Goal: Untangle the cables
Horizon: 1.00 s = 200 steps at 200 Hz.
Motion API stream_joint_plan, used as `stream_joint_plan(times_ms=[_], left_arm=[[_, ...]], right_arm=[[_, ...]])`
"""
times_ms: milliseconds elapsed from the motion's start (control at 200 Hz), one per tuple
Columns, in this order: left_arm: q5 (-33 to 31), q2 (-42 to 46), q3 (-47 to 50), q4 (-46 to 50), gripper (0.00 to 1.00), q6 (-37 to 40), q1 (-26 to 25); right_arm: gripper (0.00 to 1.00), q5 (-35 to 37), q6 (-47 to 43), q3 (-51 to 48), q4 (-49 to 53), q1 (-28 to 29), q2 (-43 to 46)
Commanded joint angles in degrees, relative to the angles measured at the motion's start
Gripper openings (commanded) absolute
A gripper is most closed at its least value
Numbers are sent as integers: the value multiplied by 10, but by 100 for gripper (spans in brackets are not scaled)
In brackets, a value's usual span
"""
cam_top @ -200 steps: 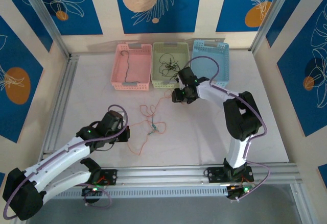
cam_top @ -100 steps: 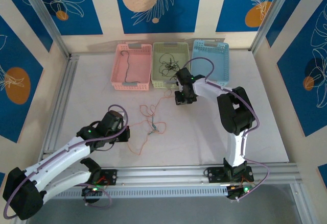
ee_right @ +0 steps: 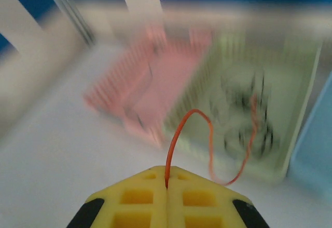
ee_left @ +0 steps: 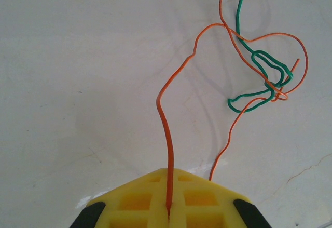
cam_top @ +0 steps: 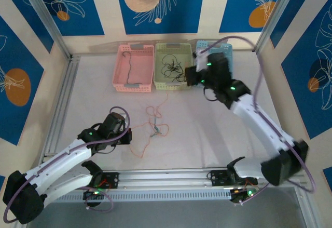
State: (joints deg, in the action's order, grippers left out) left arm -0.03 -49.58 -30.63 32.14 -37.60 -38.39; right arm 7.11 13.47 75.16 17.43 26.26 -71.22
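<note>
Orange cable runs straight out of the left gripper, whose yellow fingers are clenched on its end. Ahead of those fingers and off to their right it climbs into a loose knot where a green cable is looped through it, all lying on the white table. The right gripper is likewise pinched tight on a thin orange strand, which arcs up from between its fingers and drops again just ahead of them. Beyond it is the green basket holding a heap of black cables, and a pink basket sits ahead and to the left. That view is smeared, so I cannot tell whether this strand is the far end of the same cable. The step in hand looks like drawing the orange cable free of the green one, with a grip at each side. The next move, as I judge it, calls for easing the two grippers apart slowly, watching that the green loop slips off rather than cinching tight.
</note>
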Motion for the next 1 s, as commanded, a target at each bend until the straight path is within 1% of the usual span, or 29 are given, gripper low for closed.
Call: stream_joint_plan(times_ms=[0, 125, 255, 380, 535, 685, 795, 995], left_arm=[[8, 7, 5, 0, 0, -2, -6], [7, 12, 6, 4, 0, -3, -6], [5, 21, 7, 11, 0, -4, -6], [6, 26, 7, 14, 0, -4, -6], [7, 28, 7, 13, 0, -4, -6], [7, 31, 10, 12, 0, -4, -6], [6, 31, 11, 12, 0, -3, -6], [7, 29, 14, 9, 0, -2, -6]], right_arm=[[0, -47, 7, 50, -95, -34, 17], [0, -64, 19, 142, -109, -60, -11], [0, -71, 22, 204, -152, -76, -45], [0, -56, 25, 276, -154, -93, -96], [0, -23, 22, 326, -197, -119, -156], [0, -5, 41, 394, -185, -146, -219], [0, 2, 37, 447, -167, -154, -257], [0, 25, 29, 508, -151, -161, -311]])
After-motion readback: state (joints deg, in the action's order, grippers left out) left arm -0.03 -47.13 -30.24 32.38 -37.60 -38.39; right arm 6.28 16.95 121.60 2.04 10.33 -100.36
